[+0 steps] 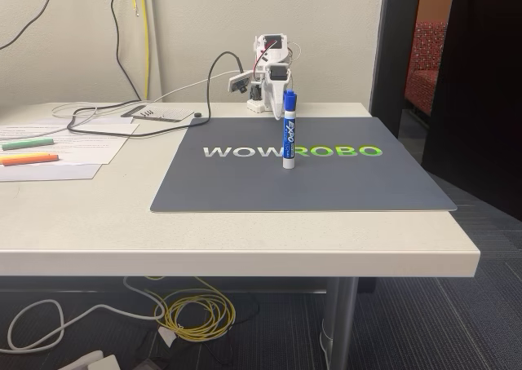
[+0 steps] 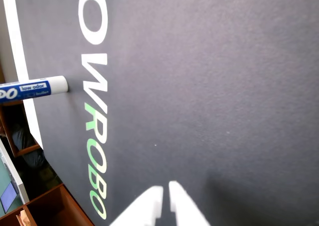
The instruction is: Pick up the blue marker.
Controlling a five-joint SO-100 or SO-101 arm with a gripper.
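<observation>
Fixed view: the blue marker (image 1: 289, 131) stands upright, cap up, on the grey mat (image 1: 245, 187), over the printed lettering, at 6 o'clock from my arm (image 1: 267, 72), well apart from it. Wrist view: the marker (image 2: 34, 90) lies at 10 o'clock from my gripper (image 2: 166, 191), whose fingertips sit nearly together, holding nothing. I judge it light, rigid, smooth and easily toppled; I should clamp the labelled barrel at mid-height.

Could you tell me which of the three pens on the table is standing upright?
The blue marker, standing on the grey mat. The green highlighter and orange highlighter lie flat on papers.
</observation>
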